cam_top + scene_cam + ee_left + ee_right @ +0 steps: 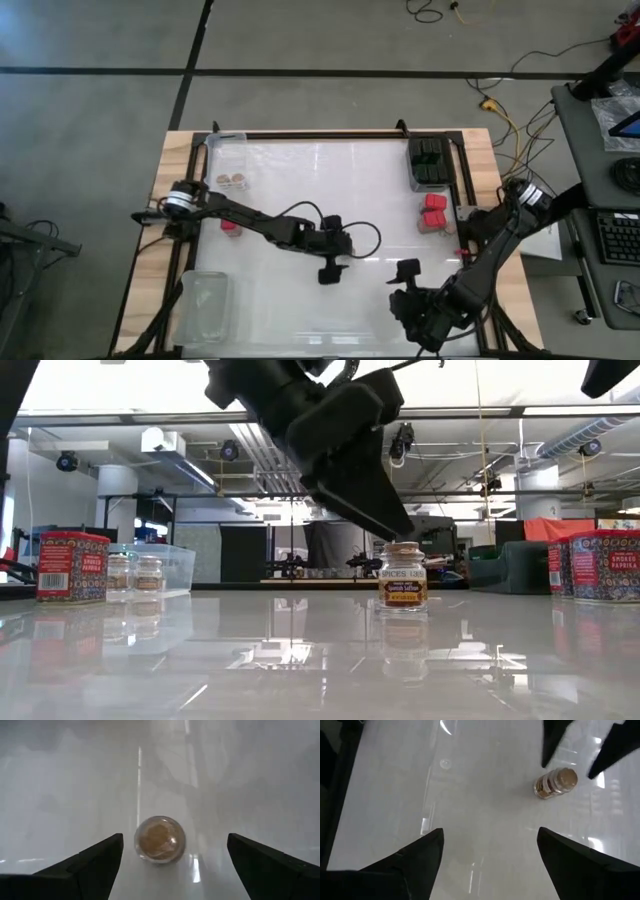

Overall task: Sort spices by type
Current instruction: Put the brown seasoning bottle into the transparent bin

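I reached my left arm from its base at the table's left edge out across the white table (300, 180), elbow low and forearm stretched toward the middle, wrist bent so that my left gripper (329, 272) pointed down. Its two fingers (90, 865) stood spread wide, holding nothing, directly over a round tan-topped jar (160, 839) that stood upright on the bare surface near the table's centre; the jar sat between the fingers without touching either. From table height the fingertips hung just above and beside the jar's lid.

My right arm folded back from its base at the right edge, and my right gripper (408, 271) hovered near the front of the table, just beside the left one, fingers (405, 862) also parted and empty, facing the same jar.

Two more tan-topped jars (238, 181) stood in the clear tray (228, 142) at back left, a red tin (229, 224) near my left arm, two red tins (433, 212) at right, and the black boxes (429, 160) at back right.
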Tool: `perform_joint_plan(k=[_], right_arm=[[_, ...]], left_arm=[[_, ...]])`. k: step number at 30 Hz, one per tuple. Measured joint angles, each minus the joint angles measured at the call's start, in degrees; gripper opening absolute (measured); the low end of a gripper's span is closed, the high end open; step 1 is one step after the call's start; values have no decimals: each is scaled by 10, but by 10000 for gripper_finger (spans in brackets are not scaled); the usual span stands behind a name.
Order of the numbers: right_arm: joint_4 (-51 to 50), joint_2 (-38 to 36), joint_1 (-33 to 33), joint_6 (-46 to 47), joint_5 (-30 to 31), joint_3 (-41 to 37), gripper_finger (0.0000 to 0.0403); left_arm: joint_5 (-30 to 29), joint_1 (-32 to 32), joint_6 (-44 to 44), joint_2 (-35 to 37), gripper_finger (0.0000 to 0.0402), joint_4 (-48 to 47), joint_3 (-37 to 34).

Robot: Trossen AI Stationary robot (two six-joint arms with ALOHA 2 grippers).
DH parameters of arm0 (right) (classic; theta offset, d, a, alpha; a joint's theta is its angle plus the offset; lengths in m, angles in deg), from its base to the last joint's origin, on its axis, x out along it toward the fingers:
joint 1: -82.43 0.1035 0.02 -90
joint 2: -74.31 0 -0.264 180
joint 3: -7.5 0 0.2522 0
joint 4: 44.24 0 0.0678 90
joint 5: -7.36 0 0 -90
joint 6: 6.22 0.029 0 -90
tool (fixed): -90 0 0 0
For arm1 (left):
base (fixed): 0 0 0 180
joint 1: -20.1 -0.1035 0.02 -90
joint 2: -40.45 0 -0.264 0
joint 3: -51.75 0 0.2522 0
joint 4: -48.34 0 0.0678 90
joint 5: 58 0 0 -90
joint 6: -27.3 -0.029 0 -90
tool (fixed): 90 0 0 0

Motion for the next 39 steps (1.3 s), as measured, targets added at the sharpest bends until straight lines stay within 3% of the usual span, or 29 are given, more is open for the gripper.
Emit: perform_joint_plan(k=[11,18,30,39], right_arm=[[7,24,1,10,-2,0,325],[6,24,4,42,-6,0,313],[9,24,4,49,-7,1,289],[9,24,4,64,-19,1,296]], left_arm=[[5,-18,-9,-41,341,59,-2],[4,-21,-10,-41,340,64,-1],[4,-22,15,-42,284,64,-1],[9,-22,5,-42,277,65,-1]])
